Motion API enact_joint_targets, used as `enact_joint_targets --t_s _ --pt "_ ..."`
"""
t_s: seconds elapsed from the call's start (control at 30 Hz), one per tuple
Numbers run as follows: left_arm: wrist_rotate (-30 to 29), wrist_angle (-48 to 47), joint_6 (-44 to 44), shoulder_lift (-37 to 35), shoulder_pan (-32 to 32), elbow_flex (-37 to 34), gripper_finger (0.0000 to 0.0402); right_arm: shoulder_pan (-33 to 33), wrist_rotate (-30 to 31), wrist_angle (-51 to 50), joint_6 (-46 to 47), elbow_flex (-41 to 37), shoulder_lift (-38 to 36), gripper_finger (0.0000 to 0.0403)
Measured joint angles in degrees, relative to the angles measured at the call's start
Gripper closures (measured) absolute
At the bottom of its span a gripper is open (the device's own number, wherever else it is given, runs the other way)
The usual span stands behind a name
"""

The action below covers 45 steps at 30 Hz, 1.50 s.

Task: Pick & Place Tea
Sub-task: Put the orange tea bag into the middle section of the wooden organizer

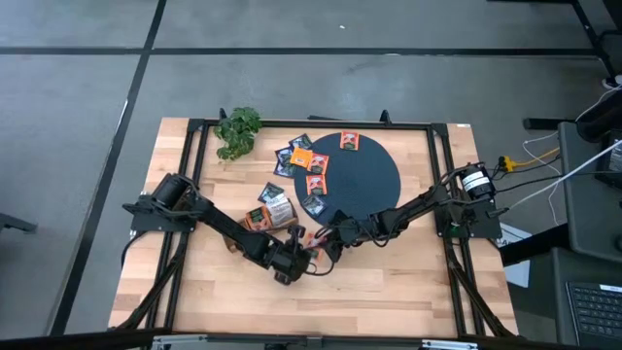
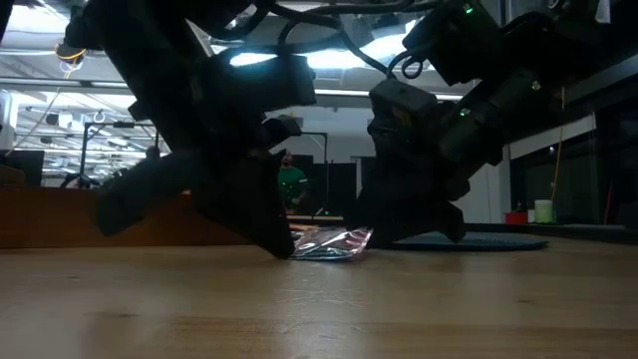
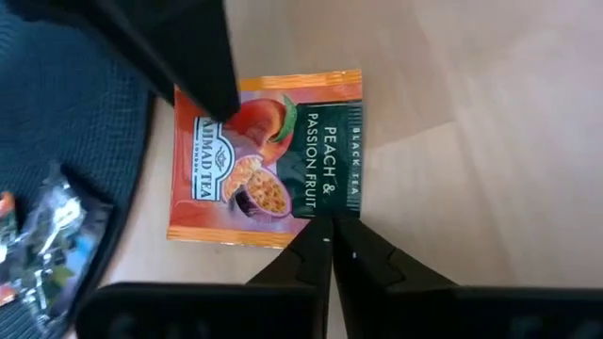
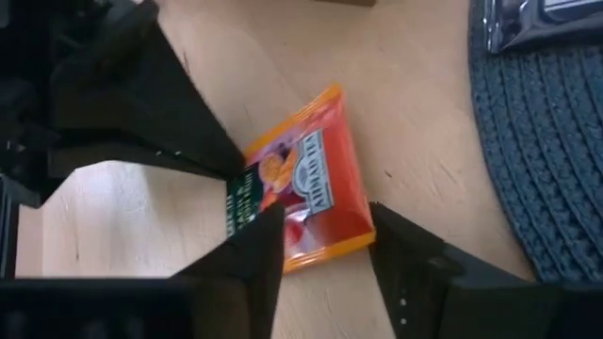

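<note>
High view: both arms meet at the near middle of the wooden tabletop (image 1: 408,282), just off the near-left edge of the dark disc (image 1: 364,180). The left gripper (image 1: 296,261) and right gripper (image 1: 335,236) close in on one orange sachet (image 1: 309,239); other sachets (image 1: 316,165) lie on the disc and beside it, with a green plant (image 1: 238,131) at the far edge.

Low view: the two dark grippers stand close together over a crinkled foil packet (image 2: 334,242) on the wood. Behind is a lit workroom where a person in a green top (image 2: 291,182) stands.

Left wrist view: the left fingers (image 3: 363,259) are pressed together on the sachet's dark end edge, pinching the peach and passion fruit sachet (image 3: 268,155), which lies flat on the wood beside the woven disc.

Right wrist view: the right fingers (image 4: 254,250) stand wide apart, straddling the orange end of that sachet (image 4: 306,188) without gripping it.

To do the handover well, I judge the right fingers should close squarely on the orange end before the left lets go, keeping the sachet flat.
</note>
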Motion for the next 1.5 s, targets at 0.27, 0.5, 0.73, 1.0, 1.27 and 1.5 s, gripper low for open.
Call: enact_joint_targets --t_s 0.27,0.5,0.73,1.0,1.27,1.5 --pt "-3.45 0.42 -3.02 -0.04 0.11 -0.04 0.0391 0.04 -2.30 0.39 -2.89 0.00 0.00 0.0366" --pt "-2.82 -1.75 -8.22 -1.52 -0.48 -0.13 0.0392 0.04 -2.35 0.93 -6.27 0.02 0.00 0.0395" --pt "-6.01 -12.84 -21.83 -7.32 -2.58 -0.33 0.0393 0.04 -2.31 0.08 -9.59 0.01 -0.87 0.0398" --pt "-20.59 -0.96 -35.21 -17.23 -8.97 -9.90 0.0382 0.07 -0.68 -2.14 -15.05 0.00 -5.35 0.0400" --pt "-19.89 31.09 -29.04 -24.07 -9.04 -21.05 0.0370 1.10 6.37 -3.55 -20.06 0.00 -12.43 0.0400" --pt "-20.46 52.79 -20.07 -28.34 -4.24 -27.41 0.0344 3.21 20.11 -3.84 -27.46 0.00 -21.29 0.0400"
